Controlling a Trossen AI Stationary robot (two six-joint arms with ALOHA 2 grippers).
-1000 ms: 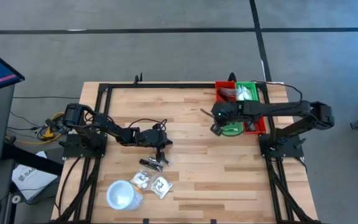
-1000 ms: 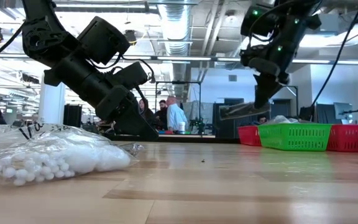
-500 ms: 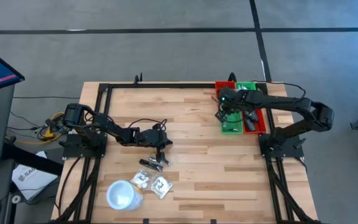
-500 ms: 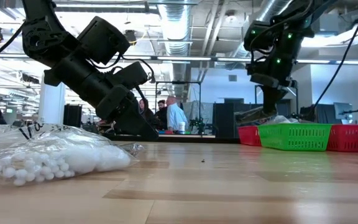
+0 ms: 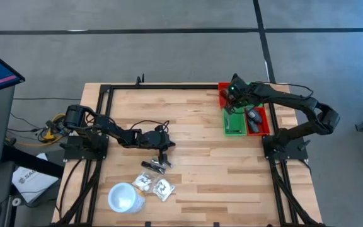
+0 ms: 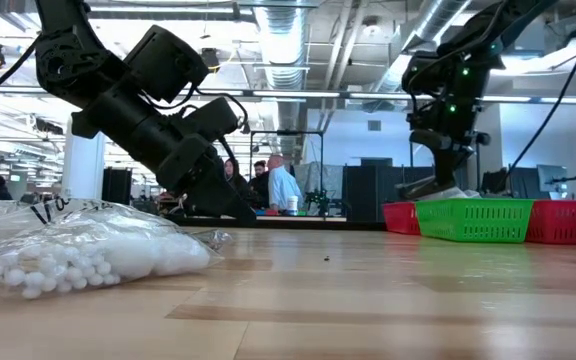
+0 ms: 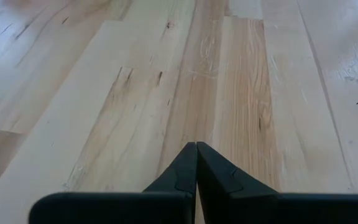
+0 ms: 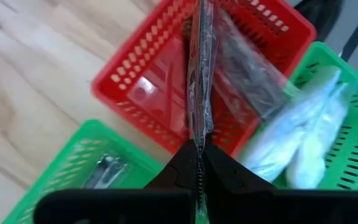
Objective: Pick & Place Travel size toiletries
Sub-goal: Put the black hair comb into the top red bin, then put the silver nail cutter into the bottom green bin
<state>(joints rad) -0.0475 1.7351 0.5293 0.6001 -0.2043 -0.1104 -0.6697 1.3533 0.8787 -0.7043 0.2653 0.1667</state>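
right wrist view shows the right gripper [image 8: 199, 163] with its fingers [image 8: 178, 167] pinched on the edge of a clear plastic sachet [image 8: 200, 81], which hangs edge-on above the red basket [image 8: 151, 59]. beside that basket sits a green basket [image 8: 334, 168] holding white sachets [image 8: 297, 140], and another green basket [image 8: 73, 163] lies nearer the wrist. in the high view this gripper [image 5: 234, 93] is over the baskets at the table's far right corner.

the sachet looks light, thin and floppy, with slick film, so i judge an edge pinch holds it but lets it swing and slide; a grip closer to its middle would be steadier. what it contains is hard to make out while it is turned edge-on.

the left gripper [image 7: 196, 163] rests low over bare wood with its fingers pressed together on nothing. more toiletries [image 5: 156, 165] and sachets [image 5: 155, 185] wait near the white cup [image 5: 122, 197]. the bag of white beads [image 6: 78, 250] in the low view is cut off at the picture's edge.
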